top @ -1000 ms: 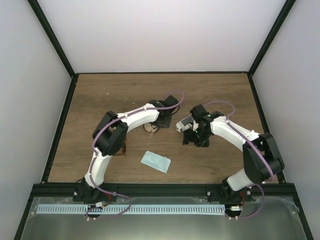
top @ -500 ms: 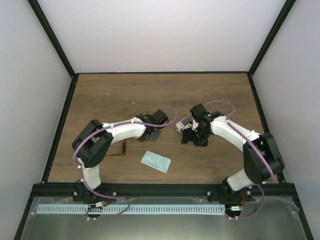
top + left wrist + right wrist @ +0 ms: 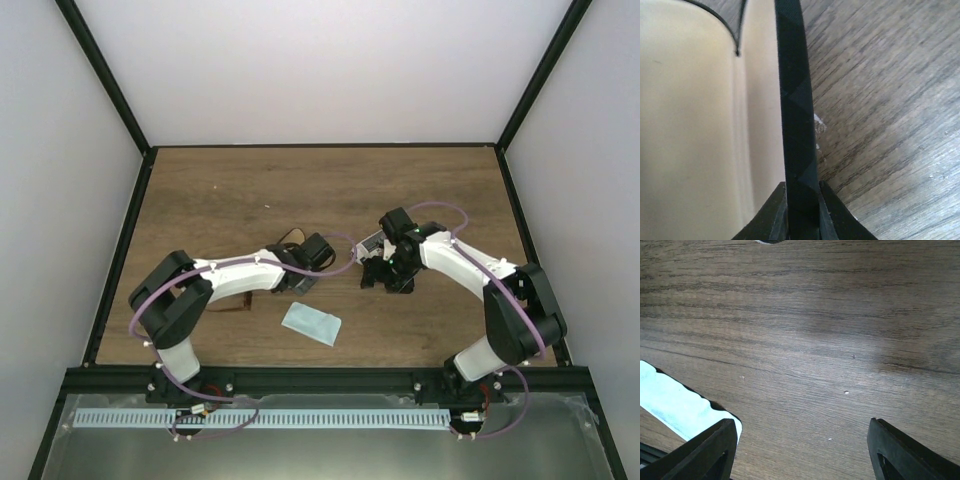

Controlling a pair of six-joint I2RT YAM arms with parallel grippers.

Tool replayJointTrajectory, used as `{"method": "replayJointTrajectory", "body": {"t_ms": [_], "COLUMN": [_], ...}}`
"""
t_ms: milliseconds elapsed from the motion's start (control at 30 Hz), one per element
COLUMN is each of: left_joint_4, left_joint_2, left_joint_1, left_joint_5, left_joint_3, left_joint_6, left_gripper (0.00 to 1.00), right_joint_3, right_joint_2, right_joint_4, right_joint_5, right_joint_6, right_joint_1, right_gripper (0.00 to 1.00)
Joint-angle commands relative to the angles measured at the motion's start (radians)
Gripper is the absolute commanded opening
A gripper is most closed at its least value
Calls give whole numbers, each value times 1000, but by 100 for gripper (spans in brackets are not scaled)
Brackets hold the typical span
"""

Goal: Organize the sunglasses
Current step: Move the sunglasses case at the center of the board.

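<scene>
Left gripper (image 3: 304, 262) has swung down and leftward from mid-frame in the top view, and the tan case (image 3: 690, 125) has moved with it. The black fingertips are closed on either side of the case's dark edge, so it looks gripped. Right gripper (image 3: 801, 437) stays spread wide over the table (image 3: 200, 200), right of centre. The sunglasses (image 3: 238, 305) lie left of centre, partly under the left forearm. With the case now nearer them, loading looks likely next. The blue cloth (image 3: 311, 323) sits at lower centre.
</scene>
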Motion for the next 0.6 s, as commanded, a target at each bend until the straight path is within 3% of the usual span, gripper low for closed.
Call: {"method": "replayJointTrajectory", "body": {"t_ms": [0, 100, 200, 233, 433, 567], "left_joint_4": [33, 36, 47, 41, 56, 50], "left_joint_2": [14, 14, -6, -11, -111, -167], "left_joint_1": [-10, -10, -11, -11, -11, -10], "left_joint_5": [-25, -18, -13, -20, 31, 86], "left_joint_3": [-4, -13, -25, -22, 17, 67], "left_joint_6": [38, 33, 9, -8, -71, -87], "left_gripper": [16, 28, 66, 84, 99, 100], "right_joint_3": [46, 45, 46, 46, 63, 80], "right_joint_2": [2, -1, 1, 0, 8, 15], "right_joint_4": [3, 0, 0, -1, -5, -1], "right_joint_5": [-4, 0, -2, -2, 1, -6], "right_joint_6": [-3, -4, -6, -8, -22, -33], "right_joint_1": [-7, -7, -7, -7, -7, -7], "right_gripper": [74, 74, 74, 74, 74, 73]}}
